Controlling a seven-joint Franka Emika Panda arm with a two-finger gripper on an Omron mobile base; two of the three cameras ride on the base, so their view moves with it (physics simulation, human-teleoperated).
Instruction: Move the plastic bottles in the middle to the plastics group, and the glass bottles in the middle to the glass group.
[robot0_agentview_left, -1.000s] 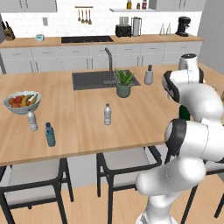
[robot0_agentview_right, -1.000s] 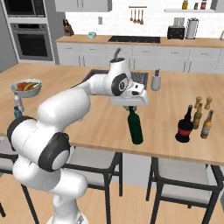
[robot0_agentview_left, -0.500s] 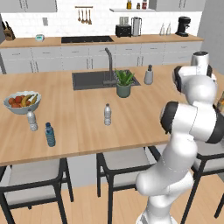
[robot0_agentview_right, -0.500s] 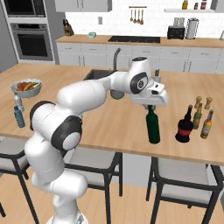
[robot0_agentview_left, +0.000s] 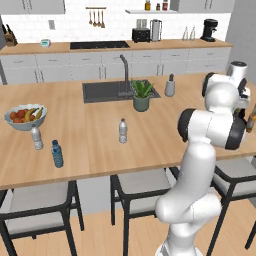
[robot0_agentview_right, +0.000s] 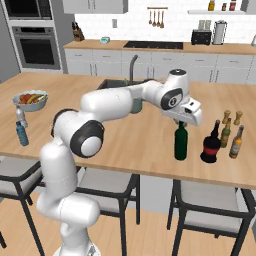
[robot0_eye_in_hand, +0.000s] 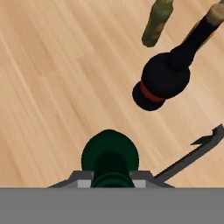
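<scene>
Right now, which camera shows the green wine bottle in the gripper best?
The right base view: the green wine bottle stands upright in full side profile, the gripper shut on its neck, just left of the squat red-labelled bottle. The hand view looks straight down on its shoulders. In the left base view the arm covers it.

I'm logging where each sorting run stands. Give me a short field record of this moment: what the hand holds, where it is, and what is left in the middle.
hand: shut on the neck of the green wine bottle
wine bottle: upright, just left of the round dark bottle, apart from it
glass group: slim bottles at the counter's right end
left in the middle: small clear bottle
plastics group: clear and blue bottles by the fruit bowl
</scene>
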